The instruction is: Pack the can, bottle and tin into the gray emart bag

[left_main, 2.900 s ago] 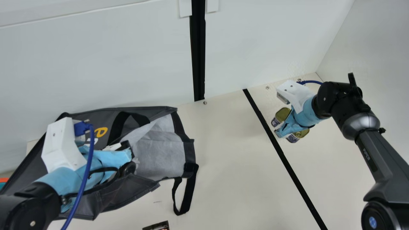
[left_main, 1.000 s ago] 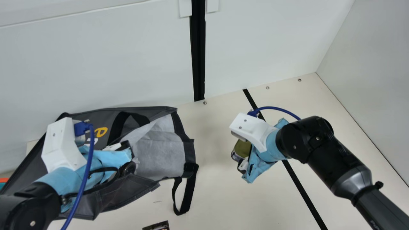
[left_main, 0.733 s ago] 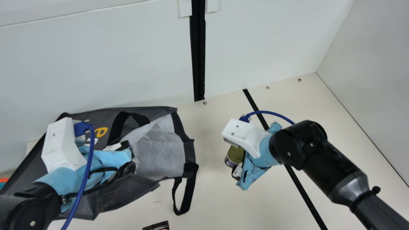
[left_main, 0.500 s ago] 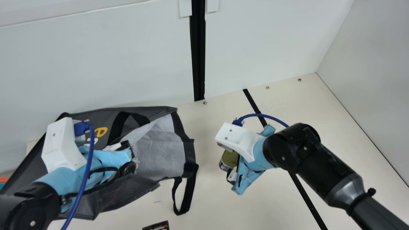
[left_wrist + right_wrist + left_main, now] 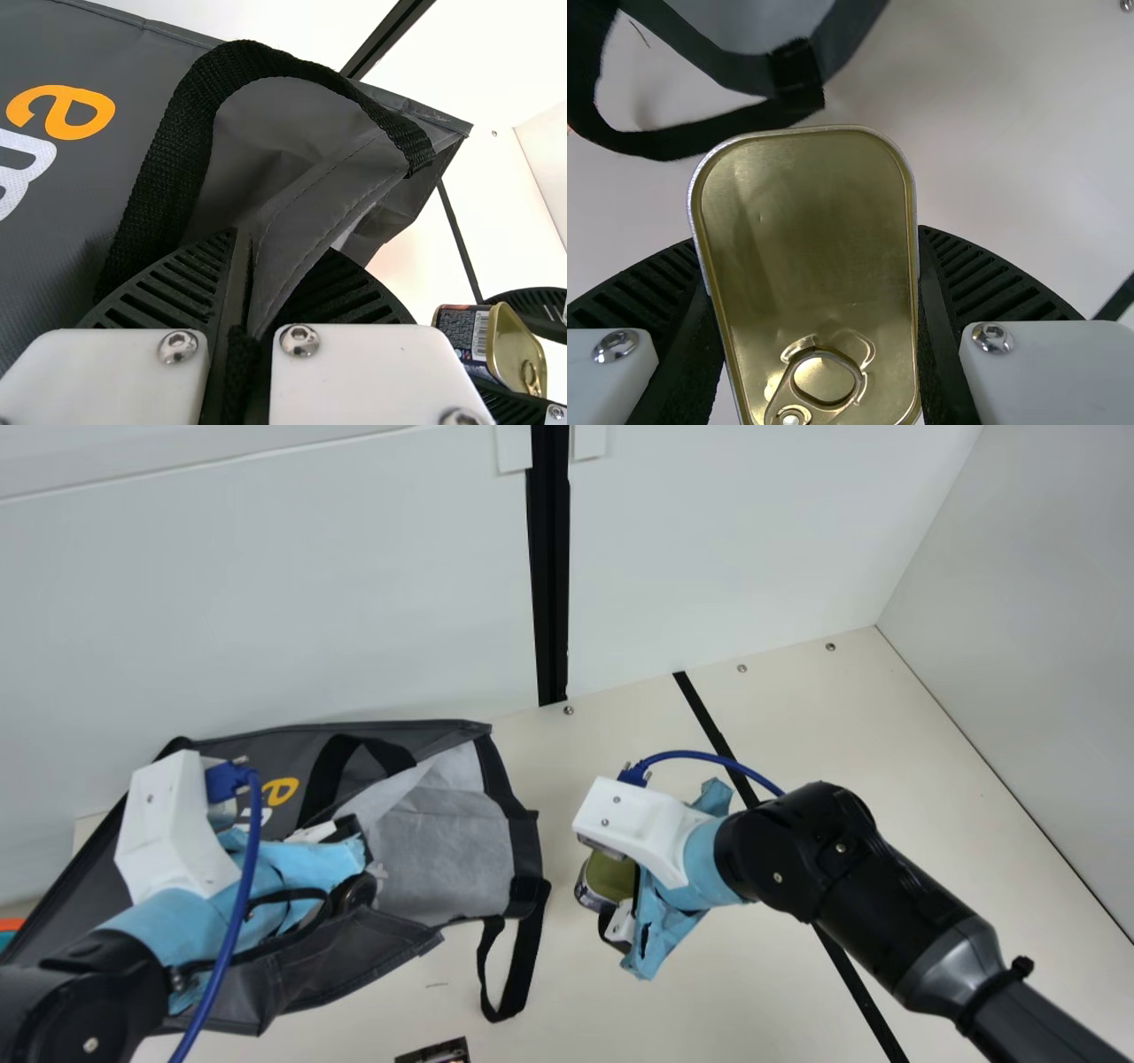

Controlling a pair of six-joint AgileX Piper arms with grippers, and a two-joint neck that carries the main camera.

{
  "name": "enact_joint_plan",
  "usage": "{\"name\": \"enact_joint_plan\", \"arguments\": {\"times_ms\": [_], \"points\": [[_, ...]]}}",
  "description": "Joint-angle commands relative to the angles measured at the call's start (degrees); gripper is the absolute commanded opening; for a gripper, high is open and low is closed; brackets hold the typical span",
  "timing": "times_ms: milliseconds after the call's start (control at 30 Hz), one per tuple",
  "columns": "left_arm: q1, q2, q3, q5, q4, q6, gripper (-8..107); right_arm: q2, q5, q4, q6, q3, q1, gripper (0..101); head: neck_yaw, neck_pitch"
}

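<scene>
Tin point(image 5: 806, 204), pinched in the fingers of the right gripper point(image 5: 806, 239), seems at its packing step, next needing guidance into the gray emart bag point(image 5: 443, 850), edge pinched between fingers of the left gripper point(image 5: 282, 243).

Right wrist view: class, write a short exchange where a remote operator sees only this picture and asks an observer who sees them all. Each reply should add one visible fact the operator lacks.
Operator: I see the tin in the right gripper and a black strap beyond it. What is the left gripper doing?
Observer: The left gripper is closed on the edge of the gray bag.
Operator: I face the pull-ring lid. What is on the tin's side wall?
Observer: The left wrist view shows a dark printed label with a barcode there.
</scene>
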Motion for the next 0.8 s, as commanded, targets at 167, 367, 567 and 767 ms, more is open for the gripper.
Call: {"name": "enact_joint_plan", "arguments": {"times_ms": [167,367,567,767], "points": [[0.0,0.0,0.0,0.0,0.0,0.0,10,0.1,-2.5,6.4,-5.1,1.1,-0.1,0,0.0,-1.3],[0.0,0.0,0.0,0.0,0.0,0.0,10,0.0,-4.6,12.3,-10.4,2.2,-0.4,0,0.0,-1.3],[0.0,0.0,0.0,0.0,0.0,0.0,10,0.4,-6.4,17.7,-15.4,3.0,-0.7,0,0.0,-1.3],[0.0,0.0,0.0,0.0,0.0,0.0,10,1.2,-8.0,22.0,-19.6,3.3,-0.8,0,0.0,-1.3]]}}
